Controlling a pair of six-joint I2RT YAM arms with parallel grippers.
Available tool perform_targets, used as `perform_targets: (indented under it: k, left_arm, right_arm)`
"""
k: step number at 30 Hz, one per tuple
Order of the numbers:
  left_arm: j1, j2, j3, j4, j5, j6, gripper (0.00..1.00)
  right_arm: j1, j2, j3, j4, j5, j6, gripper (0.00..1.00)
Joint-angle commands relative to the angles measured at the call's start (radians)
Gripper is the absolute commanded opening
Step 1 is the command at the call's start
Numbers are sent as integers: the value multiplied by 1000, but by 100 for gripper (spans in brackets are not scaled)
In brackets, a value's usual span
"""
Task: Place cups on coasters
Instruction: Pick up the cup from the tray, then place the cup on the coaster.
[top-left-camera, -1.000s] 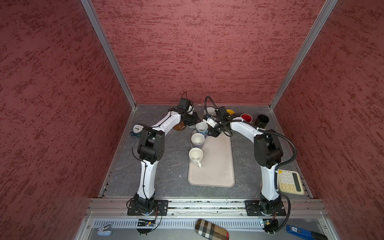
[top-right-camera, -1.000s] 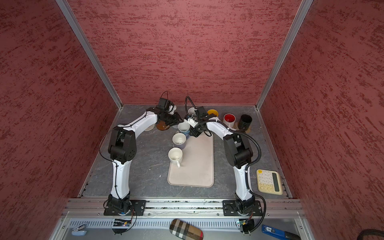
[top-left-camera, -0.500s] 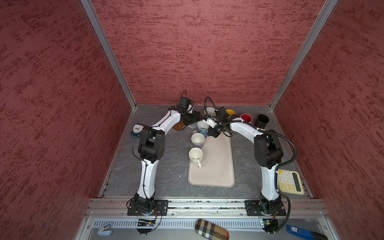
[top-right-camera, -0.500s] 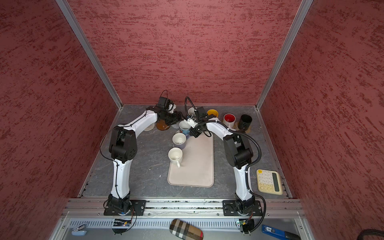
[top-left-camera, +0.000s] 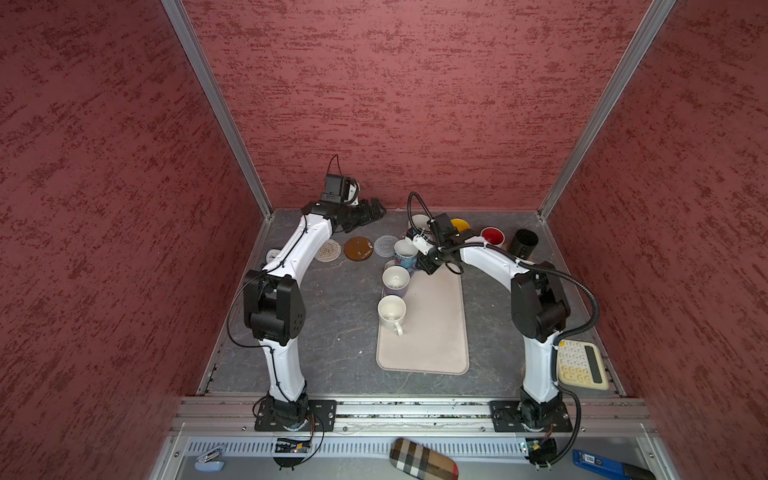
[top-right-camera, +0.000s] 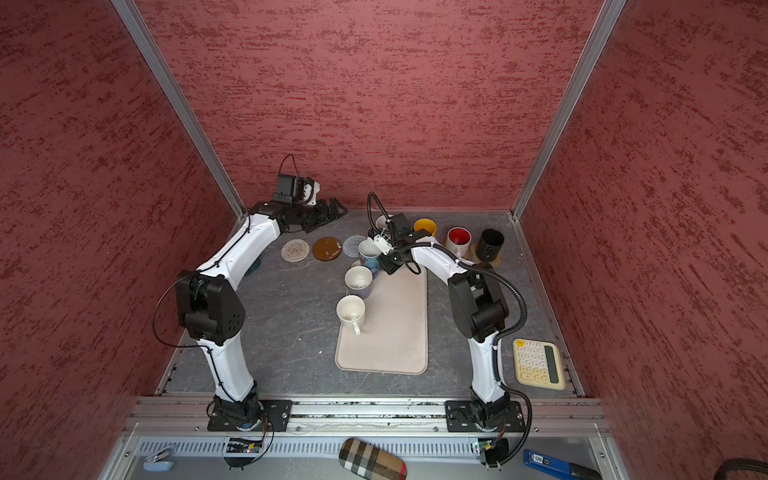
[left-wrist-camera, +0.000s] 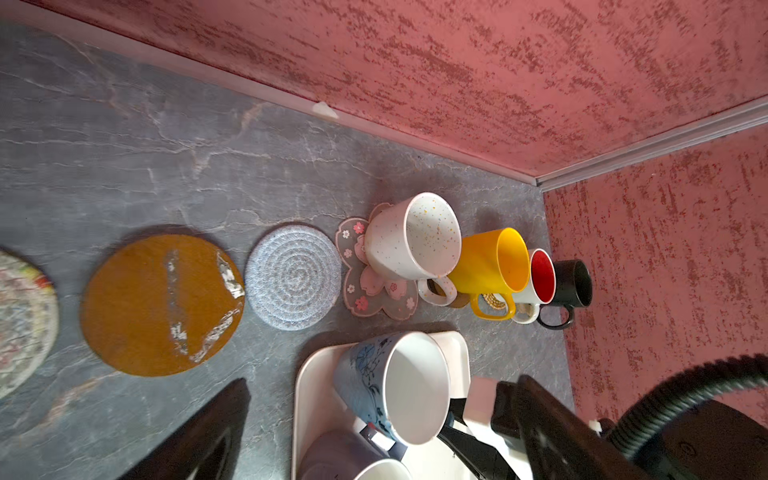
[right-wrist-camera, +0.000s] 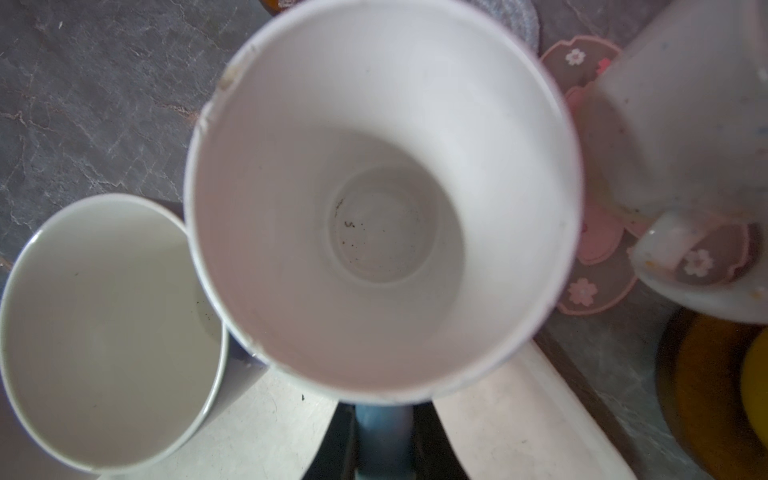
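We find both top views evenly and brightly lit from above, the back wall (top-left-camera: 395, 104) lighter than the side walls (top-left-camera: 104, 208). The arms (top-left-camera: 299, 245) cast only faint, diffuse shadows on the counter (top-left-camera: 332, 332), and the wide lens splays the corner posts (top-left-camera: 216, 104) outward toward the upper edges. In the left wrist view white patches cross the glossy brown coaster (left-wrist-camera: 162, 305), glare or wear we cannot tell, and the lower edge goes dark and soft. The right wrist view is softest: the blue-based mug (right-wrist-camera: 382, 199) fills the centre with a smeared rim, and the speckled mug (right-wrist-camera: 685, 104) at upper right is blurred.
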Motion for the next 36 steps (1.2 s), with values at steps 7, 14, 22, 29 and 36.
perform_targets:
  k: [7,14,22,29,36]
  left_arm:
    - [12,-185,-184,38,-42,6,99]
    - [13,-276,-236,21,-47,12,100]
    - [12,-387,-344,1,-56,11,99]
    - [6,-476,-445,-44,-78,27,99]
    - [4,-553,-548,-53,-101,48,100]
  right_arm:
    - [10,-36,122,114,88,46,0]
    - [35,26,233,102,125,58,0]
    - [63,157,419,37,145,56,0]
    - [72,336,673,-113,166,77,0]
    - [72,392,731,-147,168,104,0]
